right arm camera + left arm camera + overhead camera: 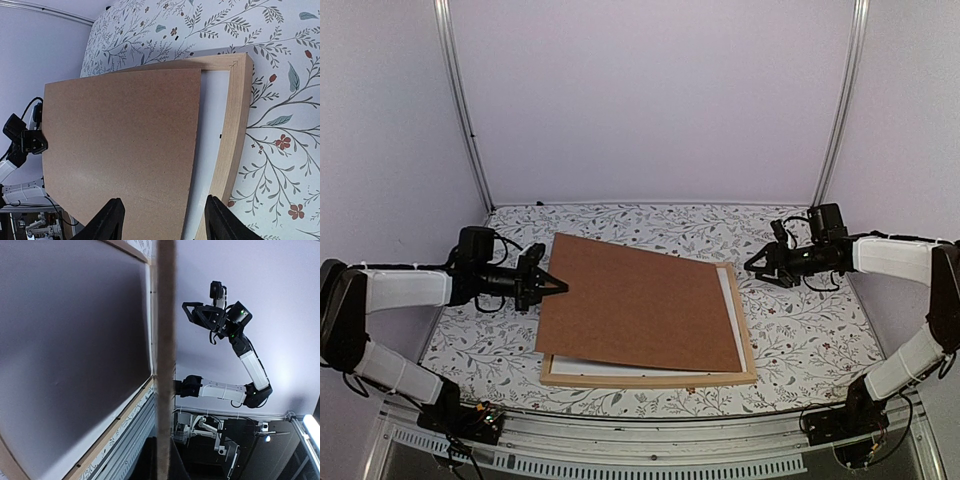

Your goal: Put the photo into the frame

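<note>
The frame (650,379) of light wood strips lies flat on the table, with a white sheet (730,300) showing inside it. A plain brown backing board (640,300) rests slanted over it, its left edge raised. My left gripper (560,285) is shut on that raised left edge. In the left wrist view the board (165,315) is edge-on, and the frame (115,430) under it holds a dark shaded surface. The photo does not show as such. My right gripper (752,268) hovers open beside the frame's far right corner, with its fingers (112,220) pointing toward the board (120,150) and the frame (235,125).
The table carries a floral-patterned cloth (800,330). Pale walls with metal corner posts (840,110) close in the back and sides. A metal rail (650,435) runs along the near edge between the arm bases.
</note>
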Robot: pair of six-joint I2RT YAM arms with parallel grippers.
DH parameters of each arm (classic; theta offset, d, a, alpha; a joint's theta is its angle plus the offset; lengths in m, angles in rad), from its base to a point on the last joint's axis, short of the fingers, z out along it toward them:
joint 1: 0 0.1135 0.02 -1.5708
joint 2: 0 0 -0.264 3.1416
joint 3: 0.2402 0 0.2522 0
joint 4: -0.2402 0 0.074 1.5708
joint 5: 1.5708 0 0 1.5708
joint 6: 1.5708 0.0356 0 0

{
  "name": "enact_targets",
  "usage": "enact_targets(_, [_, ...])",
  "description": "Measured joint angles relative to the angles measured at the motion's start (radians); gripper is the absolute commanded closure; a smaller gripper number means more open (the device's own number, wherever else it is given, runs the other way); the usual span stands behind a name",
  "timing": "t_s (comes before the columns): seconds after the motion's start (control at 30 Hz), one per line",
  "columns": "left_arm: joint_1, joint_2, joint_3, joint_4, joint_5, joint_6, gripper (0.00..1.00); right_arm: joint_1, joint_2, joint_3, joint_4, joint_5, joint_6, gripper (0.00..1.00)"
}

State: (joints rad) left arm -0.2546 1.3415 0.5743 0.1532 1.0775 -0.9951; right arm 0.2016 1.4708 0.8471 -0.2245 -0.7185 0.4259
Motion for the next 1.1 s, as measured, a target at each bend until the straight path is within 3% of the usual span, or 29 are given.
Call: enact_targets(1.1, [-0.023,0.190,0.098,0.017,0.039,0.069,1.00,-0.006,0.006,0.000,0.002,-0.001,-0.004,0.42])
